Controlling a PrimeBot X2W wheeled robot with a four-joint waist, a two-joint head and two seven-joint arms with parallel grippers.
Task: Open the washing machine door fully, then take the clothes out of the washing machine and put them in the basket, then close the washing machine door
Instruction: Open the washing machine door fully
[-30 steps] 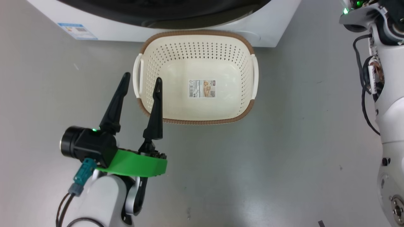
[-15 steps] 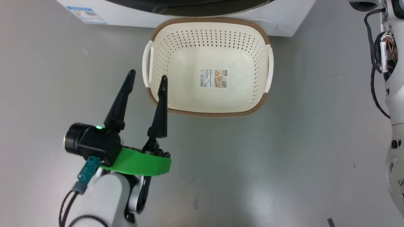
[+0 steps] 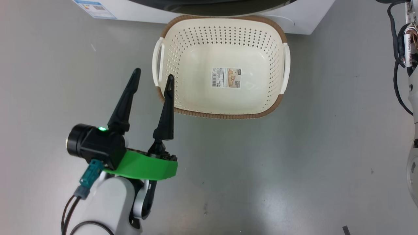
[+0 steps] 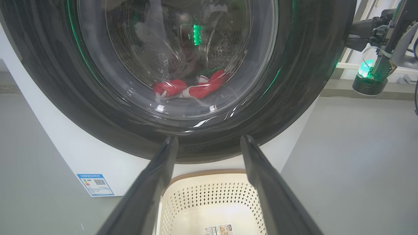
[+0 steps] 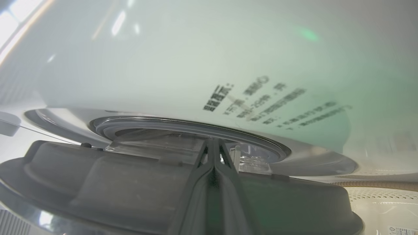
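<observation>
The grey floor [image 3: 294, 163] carries the basket [image 3: 222, 116], pushed up against the front of the washing machine [image 3: 303, 23], directly under the washing machine door [image 4: 49, 81]. A blue label [image 4: 95, 184] sits low on the white front. The basket is cream with a brown rim and bare but for a sticker [image 3: 226, 77]. The left gripper [image 3: 153, 73] hangs spread wide at the basket's left handle, one finger crossing the rim in the head view. Behind the glossy black rim and glass bowl lie the clothes [image 4: 192, 88], red with white, low in the drum. The right gripper [image 5: 214, 143] is pressed together, tips at the door's edge.
</observation>
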